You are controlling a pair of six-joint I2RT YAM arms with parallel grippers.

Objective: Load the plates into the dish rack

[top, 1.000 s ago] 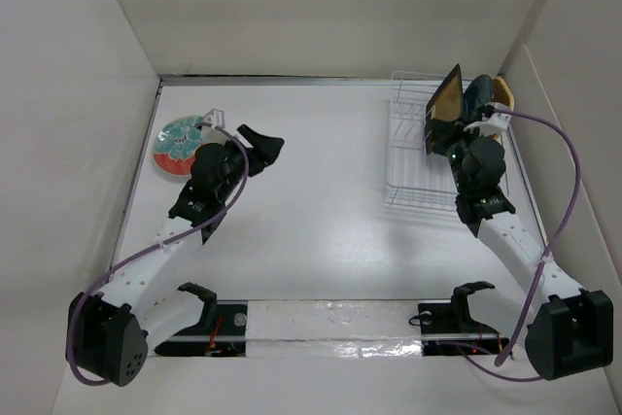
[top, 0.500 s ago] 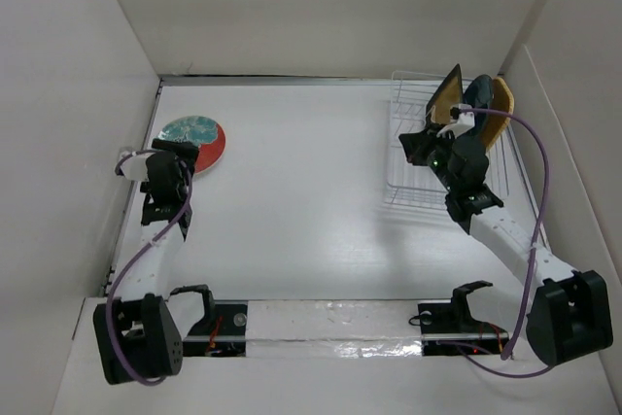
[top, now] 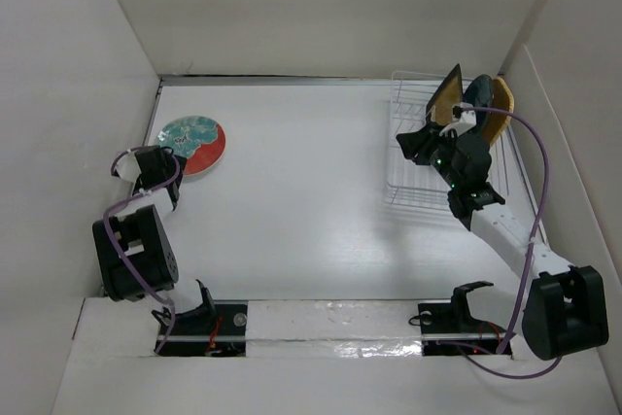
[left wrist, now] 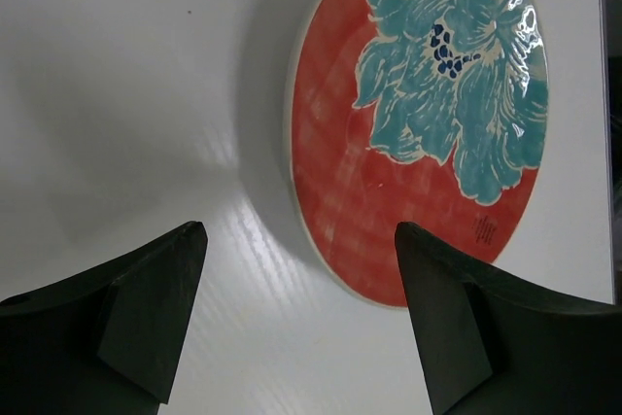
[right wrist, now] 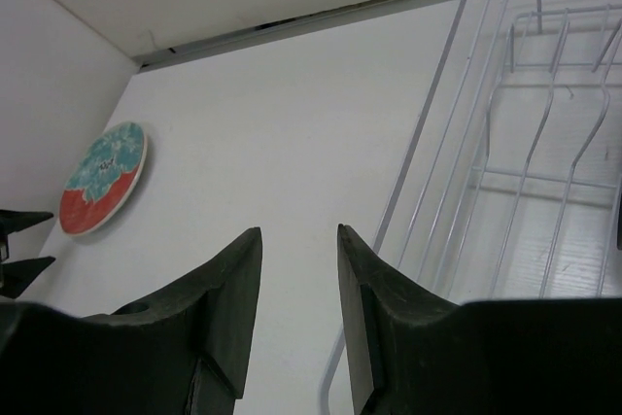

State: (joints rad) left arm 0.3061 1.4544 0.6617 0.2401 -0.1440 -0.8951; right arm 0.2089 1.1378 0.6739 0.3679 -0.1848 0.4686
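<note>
1. Floral plate (top: pixel 191 145): a round plate lying flat, face up, on the table (top: pixel 301 211) at 10 o'clock in the top view. Being round, it has no long axis. The teal flower fills the side toward 10 o'clock; the plain red crescent points toward 4 o'clock.

2. Left gripper (left wrist: pixel 299 240): jaws set wide apart and empty. It sits at the plate's 7 o'clock edge. In the wrist view the plate rim lies just past the fingertips (left wrist: pixel 190 240), not between them.

3. Dish rack (top: pixel 416 187): a white wire rack at 2 o'clock on the table, long axis running 12 to 6 o'clock.

4. Loaded plates: three stand on edge at the rack's 12 o'clock end.
   - Mustard square plate (top: pixel 448 94): one corner up, face toward 9 o'clock.
   - Dark blue plate (top: pixel 477 91): just beside it, at 3 o'clock.
   - Orange plate (top: pixel 500 104): outermost, at 3 o'clock.

5. Right gripper (right wrist: pixel 298 240): jaws parted by a narrow gap, holding nothing. It hangs over the rack's 9 o'clock rail, pointing toward 10 o'clock.
</note>
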